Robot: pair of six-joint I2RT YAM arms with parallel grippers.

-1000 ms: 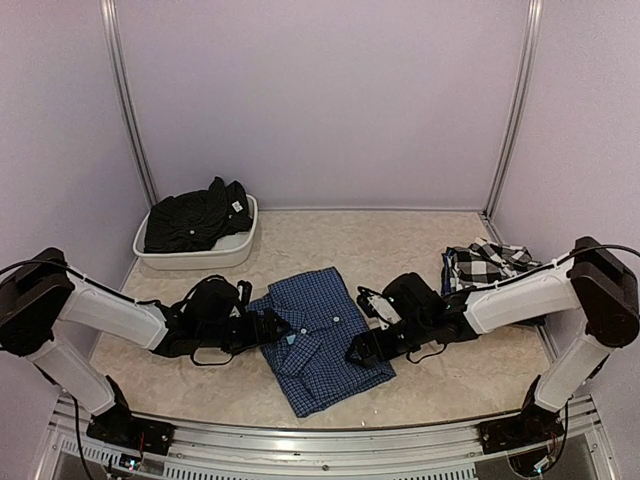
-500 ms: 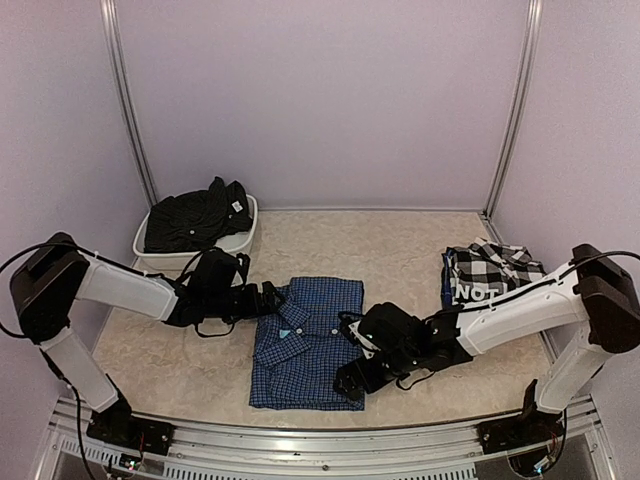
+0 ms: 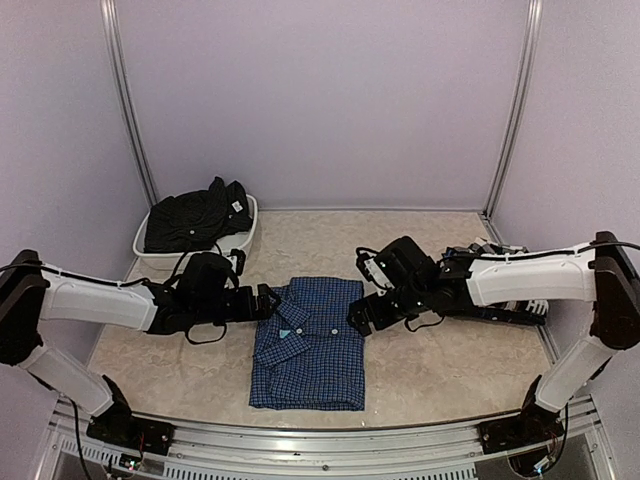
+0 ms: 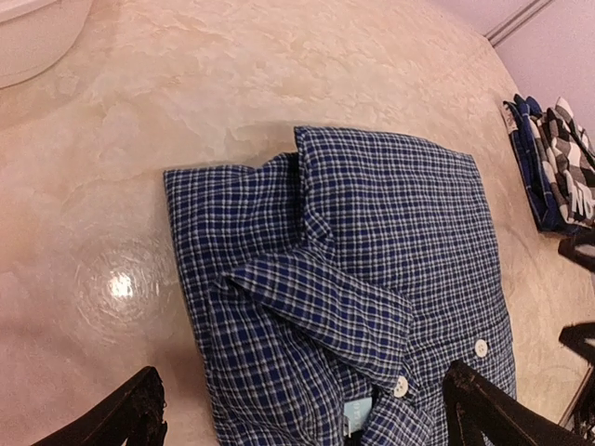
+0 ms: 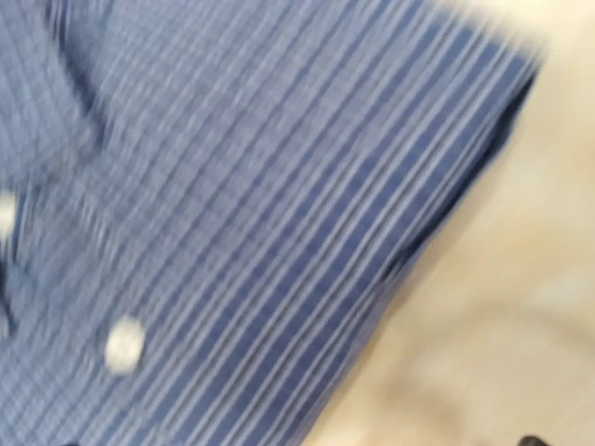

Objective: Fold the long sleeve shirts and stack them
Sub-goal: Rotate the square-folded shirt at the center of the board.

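Blue shirt [image 3: 308, 350] lies folded between two tools: left gripper [image 3: 266, 301] spread wide at its collar, right gripper [image 3: 358, 319] by its edge, also spread wide.

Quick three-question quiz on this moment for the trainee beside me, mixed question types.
1. Multiple choice: where is the plain black shirt? A) in the white tub; B) draped over the left arm; C) folded flat at the near edge.
2. True or false: the left gripper, by the folded blue shirt, has its fingers spread wide apart.
3. Fill in: the black-and-white check shirt lies on the robot's ____ side of the table.
Key: 1 A; 2 true; 3 right.
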